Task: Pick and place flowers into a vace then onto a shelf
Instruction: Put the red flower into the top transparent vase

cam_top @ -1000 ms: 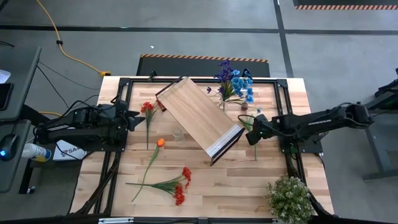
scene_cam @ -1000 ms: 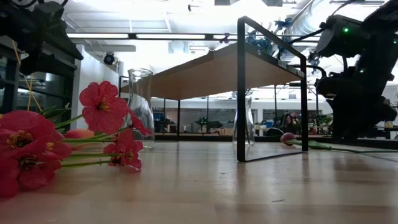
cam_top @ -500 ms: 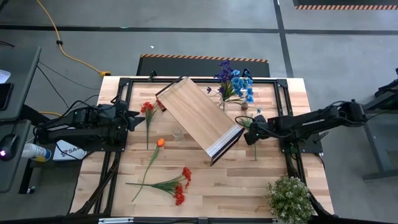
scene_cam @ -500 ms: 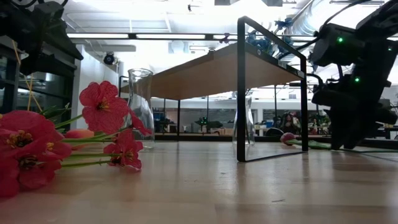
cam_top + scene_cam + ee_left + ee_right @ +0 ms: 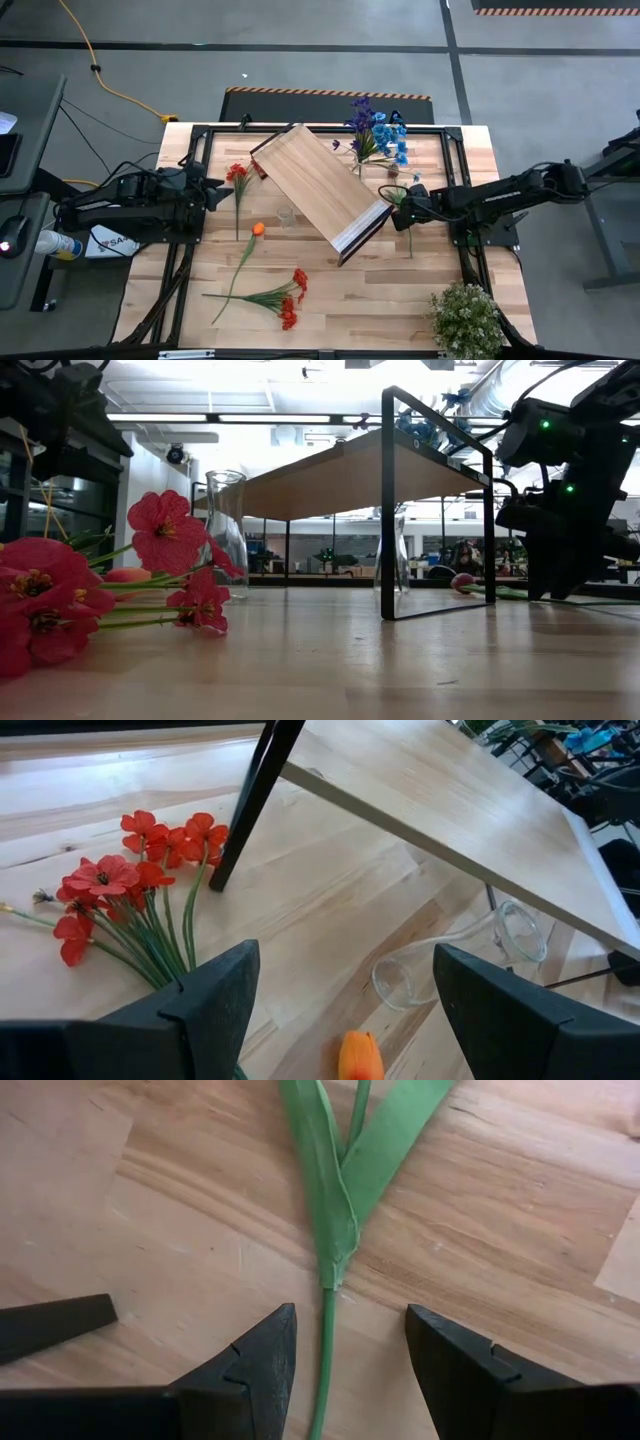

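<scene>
Fingers of the right gripper (image 5: 345, 1355) are standing apart, straddling the green stem of a flower (image 5: 330, 1230) lying flat on the table (image 5: 380, 290); the stem is running between the tips without being pinched, so I judge a grasp is being lined up but not yet closed. In the high view the right gripper (image 5: 403, 212) is sitting at about 3 o'clock from the table's centre, just beside the white end of the shelf (image 5: 320, 185), which is lying skewed across the middle. That placement is likely deliberate, since a low, straddling approach is what a thin flat stem calls for. The left gripper (image 5: 340, 1010) is waiting at 9 o'clock with its fingers spread wide and holding nothing, facing a bunch of red flowers (image 5: 130, 880) near a shelf leg. A clear vase (image 5: 288, 215) is standing beside the shelf's long edge. An orange flower (image 5: 257, 230) and a second red cluster (image 5: 290, 300) are lying toward 7 o'clock, still unplaced. Blue and purple flowers (image 5: 378, 135) are already sitting in a vase at 1 o'clock. A bushy potted plant (image 5: 465, 318) is occupying 5 o'clock. The shelf's dark frame and white end are crowding the right gripper's working space, and could obstruct lifting the stem.
</scene>
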`<state>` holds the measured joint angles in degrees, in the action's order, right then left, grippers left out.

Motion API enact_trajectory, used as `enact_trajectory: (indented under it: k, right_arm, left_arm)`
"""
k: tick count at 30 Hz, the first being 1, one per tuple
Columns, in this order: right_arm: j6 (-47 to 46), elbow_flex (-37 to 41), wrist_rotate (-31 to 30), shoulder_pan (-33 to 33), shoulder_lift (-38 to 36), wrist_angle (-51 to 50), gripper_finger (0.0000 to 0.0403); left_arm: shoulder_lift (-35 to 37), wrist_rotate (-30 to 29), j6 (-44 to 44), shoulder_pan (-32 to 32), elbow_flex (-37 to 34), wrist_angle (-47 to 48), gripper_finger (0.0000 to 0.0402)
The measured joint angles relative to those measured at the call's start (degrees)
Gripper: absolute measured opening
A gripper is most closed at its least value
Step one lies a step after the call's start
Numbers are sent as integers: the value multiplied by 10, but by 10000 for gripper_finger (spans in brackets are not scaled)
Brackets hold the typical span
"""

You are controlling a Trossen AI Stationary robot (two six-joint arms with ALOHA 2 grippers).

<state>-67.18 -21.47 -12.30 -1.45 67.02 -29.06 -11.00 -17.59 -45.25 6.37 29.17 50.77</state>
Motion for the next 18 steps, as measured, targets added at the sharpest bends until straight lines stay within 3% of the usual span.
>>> enact_trajectory:
  k: [13,18]
  right_arm:
    - [0,1,1,0,0,5,180]
    - [-26,1,0,0,1,-14,155]
  left_arm:
    - [0,0,0,0,0,3,333]
    - [0,0,0,0,0,4,333]
